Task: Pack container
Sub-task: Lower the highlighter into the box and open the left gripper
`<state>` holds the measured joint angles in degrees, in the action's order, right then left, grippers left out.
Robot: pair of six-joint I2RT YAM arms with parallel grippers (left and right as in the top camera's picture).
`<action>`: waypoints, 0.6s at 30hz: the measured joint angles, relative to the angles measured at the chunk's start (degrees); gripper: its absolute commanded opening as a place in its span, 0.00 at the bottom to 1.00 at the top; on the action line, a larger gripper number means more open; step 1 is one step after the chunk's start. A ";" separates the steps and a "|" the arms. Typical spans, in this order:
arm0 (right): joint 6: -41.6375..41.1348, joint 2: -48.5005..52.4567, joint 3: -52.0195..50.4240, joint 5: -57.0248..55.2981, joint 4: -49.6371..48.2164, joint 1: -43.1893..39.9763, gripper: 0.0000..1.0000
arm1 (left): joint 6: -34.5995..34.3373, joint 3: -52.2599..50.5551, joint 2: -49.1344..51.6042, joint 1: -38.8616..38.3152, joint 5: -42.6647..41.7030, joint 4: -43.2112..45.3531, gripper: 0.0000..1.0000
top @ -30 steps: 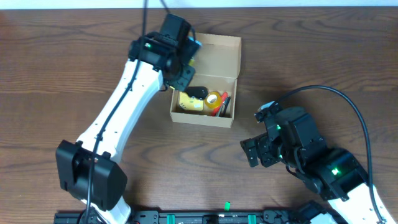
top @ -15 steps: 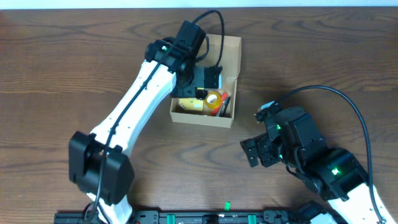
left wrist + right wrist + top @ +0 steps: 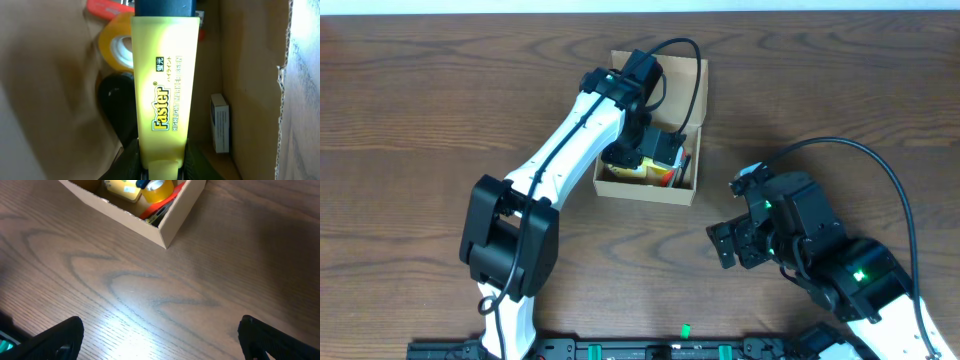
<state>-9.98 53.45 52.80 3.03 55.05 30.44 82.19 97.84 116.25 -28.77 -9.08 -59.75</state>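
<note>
The left pincer (image 3: 161,172) was closed narrowly on the lower end of a yellow plastic highlighter pen (image 3: 162,85) with black lettering along its barrel and a dark cap at its far end. The pen lay broadside to the wrist camera, over the container (image 3: 250,75), a plain tan-brown rectangular cardboard box. Beneath and beside the pen lay a roll of yellow tape (image 3: 116,45), a rounded black object (image 3: 116,107) and a red-orange item (image 3: 107,6) at the far edge; what the latter two were could not be told. A small white-and-dark carton (image 3: 220,122) stood against the box's inner wall to the right of the pen.

From overhead, the container sat on the dark wooden table (image 3: 420,120) with its hinged flap lid (image 3: 675,75) open at the far side, and the left arm reached across into it.

The right pincer (image 3: 160,340) stood spread wide, holding nothing, well above bare table near the box's front corner and apart from it.
</note>
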 measured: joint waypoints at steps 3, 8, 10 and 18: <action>-0.02 0.00 0.00 0.00 0.00 0.00 0.99 | 0.35 0.00 0.85 0.00 -0.15 -0.15 0.06; -0.02 0.00 0.00 0.00 -0.02 0.00 0.99 | 0.37 0.00 3.32 0.00 -0.22 -0.28 0.06; -0.02 0.00 0.00 0.00 -0.02 0.00 0.99 | 0.37 0.00 3.74 0.00 -0.22 -0.28 0.06; -0.02 0.00 0.00 0.00 -0.02 0.00 0.99 | 0.33 0.00 3.80 0.26 -0.22 -0.28 0.24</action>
<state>-10.00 53.45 52.80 3.03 55.02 30.44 82.52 97.84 120.05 -28.51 -9.30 -60.03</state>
